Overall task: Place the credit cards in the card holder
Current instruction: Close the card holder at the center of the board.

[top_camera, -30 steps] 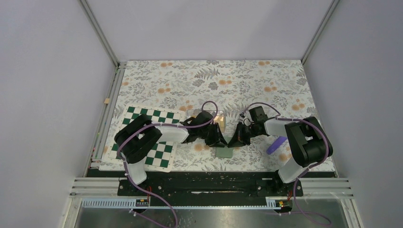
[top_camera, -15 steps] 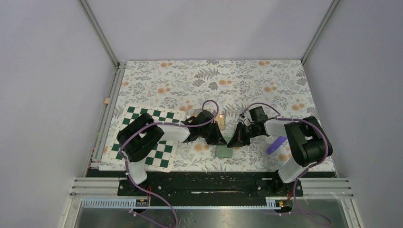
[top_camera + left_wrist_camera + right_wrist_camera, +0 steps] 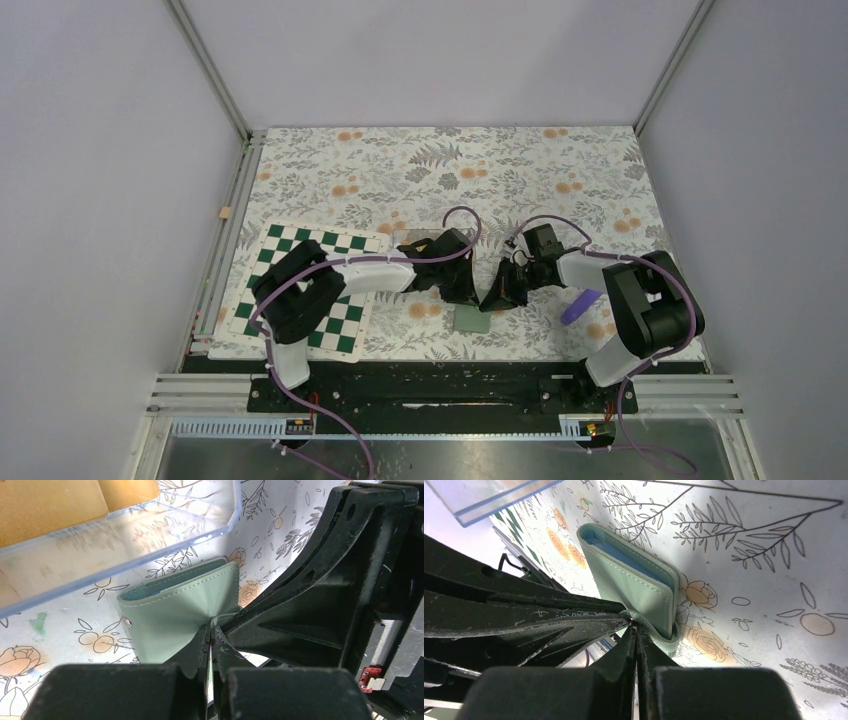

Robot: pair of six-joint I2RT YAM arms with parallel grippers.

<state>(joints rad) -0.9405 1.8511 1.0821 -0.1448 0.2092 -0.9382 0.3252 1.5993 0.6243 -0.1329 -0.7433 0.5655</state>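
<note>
Overhead view: even, diffuse light, with soft shadows on the desk. Wrist views: card holder sharp. Left end effector and right end effector dark, with blurred bases. Glare on clear tray wall.

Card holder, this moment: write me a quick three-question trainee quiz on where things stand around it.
1. True or false: the card holder rests on the floral cloth.
2. Where are the credit cards? A: in the clear tray. B: inside the card holder. C: on top of the card holder's cover.
3. Fill in: the card holder's edge is pinched by the left fingers and the ____ fingers.
Key: 1 true. 2 A. 3 right; the right fingers are closed on the same edge.
</note>
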